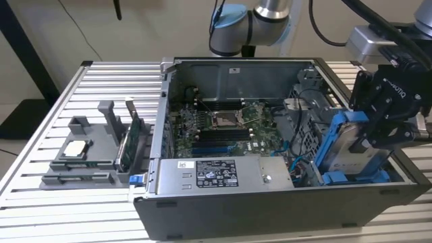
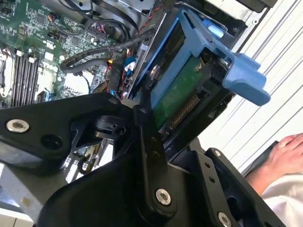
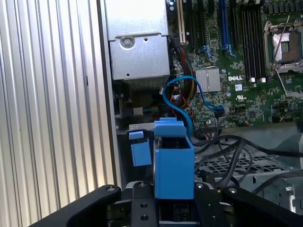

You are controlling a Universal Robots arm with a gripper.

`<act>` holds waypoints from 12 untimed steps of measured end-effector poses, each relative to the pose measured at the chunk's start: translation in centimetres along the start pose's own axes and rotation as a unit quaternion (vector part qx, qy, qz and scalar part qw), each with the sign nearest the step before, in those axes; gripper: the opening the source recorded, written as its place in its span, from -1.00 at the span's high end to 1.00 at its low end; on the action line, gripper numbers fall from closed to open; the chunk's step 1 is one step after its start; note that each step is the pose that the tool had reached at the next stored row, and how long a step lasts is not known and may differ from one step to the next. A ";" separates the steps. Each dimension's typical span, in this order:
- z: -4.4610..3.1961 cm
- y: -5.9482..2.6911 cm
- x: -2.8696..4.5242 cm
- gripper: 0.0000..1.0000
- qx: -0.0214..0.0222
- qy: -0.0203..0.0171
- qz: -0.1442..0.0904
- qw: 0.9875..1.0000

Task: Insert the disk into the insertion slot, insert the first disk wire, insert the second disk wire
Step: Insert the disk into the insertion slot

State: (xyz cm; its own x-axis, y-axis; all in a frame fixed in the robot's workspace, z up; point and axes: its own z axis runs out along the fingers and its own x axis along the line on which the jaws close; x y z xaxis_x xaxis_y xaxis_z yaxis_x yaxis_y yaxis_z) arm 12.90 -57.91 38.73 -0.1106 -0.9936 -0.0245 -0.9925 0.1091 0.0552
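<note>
I see gripper [image 1: 385, 136] fingers clamped on blue-framed disk [image 1: 347, 144]. Disk upright, lower end down in open computer case [image 1: 270, 212], exterior view's right, beside motherboard [image 1: 229, 126].

Case [image 1: 270, 212] open on top; wide free room over motherboard [image 1: 223, 126]. Power supply [image 1: 223, 172] walls off front edge. Black and blue cables [image 1: 302, 152] crowd gap between board and disk [image 1: 341, 152]. Gripper [image 1: 375, 136], clamped on disk, fills corner at exterior view's right. Person's hand [image 2: 285, 152] near, outside case. Fixture [image 1: 88, 152] stands just beside opposite wall.
</note>
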 end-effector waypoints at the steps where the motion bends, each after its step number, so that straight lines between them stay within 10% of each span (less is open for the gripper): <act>1: -0.05 -0.29 -0.04 0.36 -0.003 0.000 0.000 1.000; 7: -0.08 -1.01 -0.13 0.36 -0.017 0.001 0.000 1.000; 12: -0.50 -1.23 -0.15 0.36 -0.037 0.004 0.001 0.999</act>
State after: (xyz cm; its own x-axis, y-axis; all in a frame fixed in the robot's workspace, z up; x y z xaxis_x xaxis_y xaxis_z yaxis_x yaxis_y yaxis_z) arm 14.16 -57.90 39.16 -0.1118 -0.9936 -0.0168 -0.9856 0.1087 0.1292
